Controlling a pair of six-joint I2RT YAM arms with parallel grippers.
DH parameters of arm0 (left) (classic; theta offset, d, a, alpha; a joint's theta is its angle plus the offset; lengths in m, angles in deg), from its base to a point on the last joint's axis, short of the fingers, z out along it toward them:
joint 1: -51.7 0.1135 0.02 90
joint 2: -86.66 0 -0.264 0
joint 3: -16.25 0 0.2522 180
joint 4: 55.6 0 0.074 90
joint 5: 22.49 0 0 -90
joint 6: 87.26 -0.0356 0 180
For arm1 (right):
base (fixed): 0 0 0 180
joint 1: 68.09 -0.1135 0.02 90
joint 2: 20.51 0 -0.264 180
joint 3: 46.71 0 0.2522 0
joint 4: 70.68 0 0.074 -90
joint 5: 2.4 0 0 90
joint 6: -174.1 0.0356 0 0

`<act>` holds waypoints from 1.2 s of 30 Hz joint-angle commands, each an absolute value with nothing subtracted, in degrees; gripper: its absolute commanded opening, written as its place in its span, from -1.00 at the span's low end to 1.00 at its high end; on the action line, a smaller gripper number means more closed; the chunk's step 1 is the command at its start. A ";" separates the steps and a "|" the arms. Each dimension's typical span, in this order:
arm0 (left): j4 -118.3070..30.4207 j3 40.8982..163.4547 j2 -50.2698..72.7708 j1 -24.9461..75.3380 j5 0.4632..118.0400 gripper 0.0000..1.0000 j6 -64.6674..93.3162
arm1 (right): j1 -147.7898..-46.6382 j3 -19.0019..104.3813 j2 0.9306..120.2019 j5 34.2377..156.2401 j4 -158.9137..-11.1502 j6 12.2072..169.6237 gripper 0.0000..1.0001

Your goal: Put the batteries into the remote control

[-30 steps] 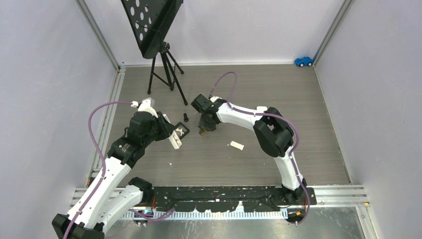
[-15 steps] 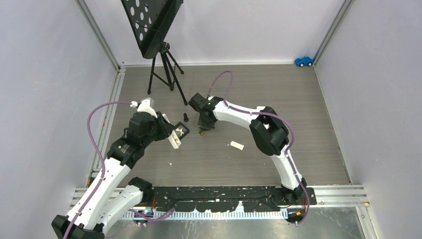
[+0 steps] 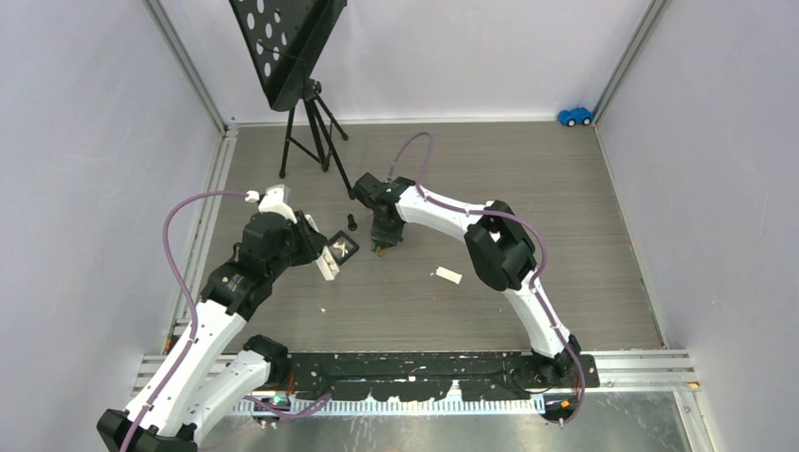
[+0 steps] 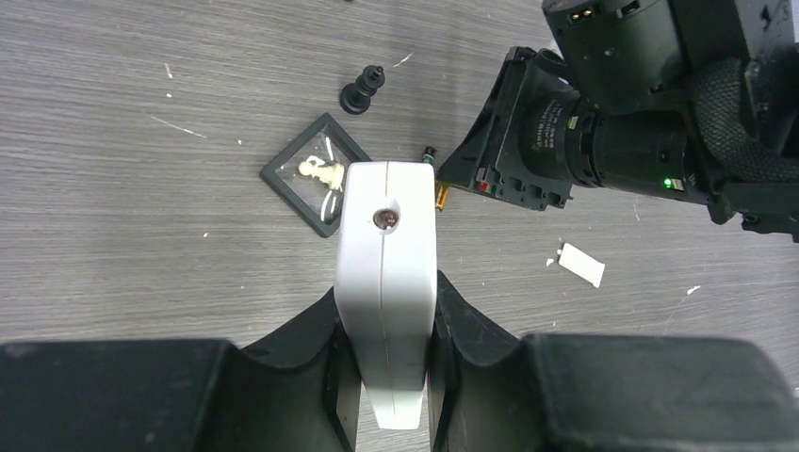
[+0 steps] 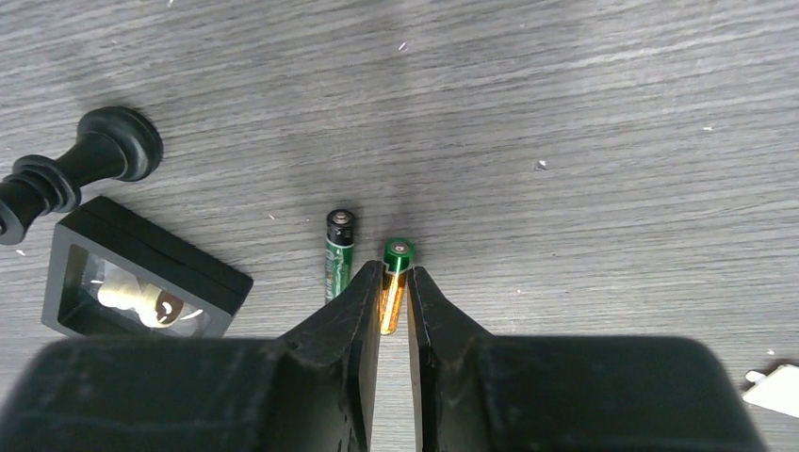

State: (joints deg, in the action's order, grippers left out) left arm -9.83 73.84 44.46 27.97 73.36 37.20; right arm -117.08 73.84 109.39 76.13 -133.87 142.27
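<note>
My left gripper (image 4: 386, 299) is shut on the white remote control (image 4: 387, 217), gripping its narrow sides; it sticks out over the floor. In the top view the remote (image 3: 327, 265) hangs left of the right gripper (image 3: 382, 247). My right gripper (image 5: 394, 275) points down with its jaws shut on a gold battery with a green cap (image 5: 399, 252), low over the wood-grain surface. A second battery, dark green with a black end (image 5: 338, 252), lies just left of it, untouched.
A small black square tray (image 5: 71, 247) holding a pale trinket sits left of the batteries. A black chess pawn (image 5: 75, 169) lies beyond the tray. A white flat piece (image 3: 448, 275) lies to the right. A music stand tripod (image 3: 306, 122) and a blue toy car (image 3: 575, 116) stand at the back.
The right arm's wrist has shifted a little to the left and away from the bases. The left arm with the remote has barely moved.
</note>
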 commanded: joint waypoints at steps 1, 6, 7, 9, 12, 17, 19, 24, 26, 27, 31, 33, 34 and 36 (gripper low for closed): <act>-11.17 77.12 44.58 28.05 75.24 -1.00 35.22 | -117.06 78.70 111.70 77.77 -139.42 140.80 -0.54; -11.06 78.21 44.62 28.05 76.53 -1.00 34.42 | -116.95 82.79 114.14 79.17 -143.05 139.01 -0.45; -11.07 78.32 44.72 28.05 76.63 -1.00 34.30 | -116.95 83.64 114.66 79.19 -143.65 138.77 -0.45; -11.03 78.58 44.68 28.05 76.75 -1.00 33.98 | -116.89 85.23 115.63 79.26 -144.61 138.22 -0.50; -10.83 78.71 44.72 28.05 76.79 -1.00 33.70 | -116.80 86.70 116.30 79.14 -145.66 137.55 -0.85; -11.47 77.91 44.61 28.05 73.77 -1.00 34.09 | -116.87 80.22 109.86 74.77 -140.91 138.19 -0.99; -12.48 77.45 44.05 28.05 70.10 -1.00 34.61 | -116.95 73.37 104.25 72.47 -136.47 138.01 -0.99; -20.19 74.91 42.19 28.05 54.36 -1.00 35.72 | -117.04 58.40 88.23 66.23 -125.84 134.27 -0.99; -27.35 73.05 41.17 28.05 47.12 -1.00 37.24 | -117.04 52.75 81.18 65.44 -120.98 132.03 -0.99; -30.44 72.07 40.63 28.05 43.85 -1.00 38.40 | -117.04 49.98 77.82 65.49 -118.33 130.65 -0.99; -43.52 69.50 36.82 27.99 33.92 -1.00 43.63 | -117.29 38.60 63.79 68.87 -105.47 124.06 -0.99; -48.28 69.02 34.86 27.97 31.70 -1.00 46.11 | -117.55 33.92 57.59 72.34 -99.51 120.49 -0.99; -50.85 68.83 33.81 27.98 30.53 -1.00 47.28 | -117.69 31.63 54.73 74.23 -96.55 119.16 -0.99; -55.21 68.67 31.89 27.97 28.79 -1.00 49.61 | -117.97 27.70 49.98 78.28 -90.98 117.48 -0.99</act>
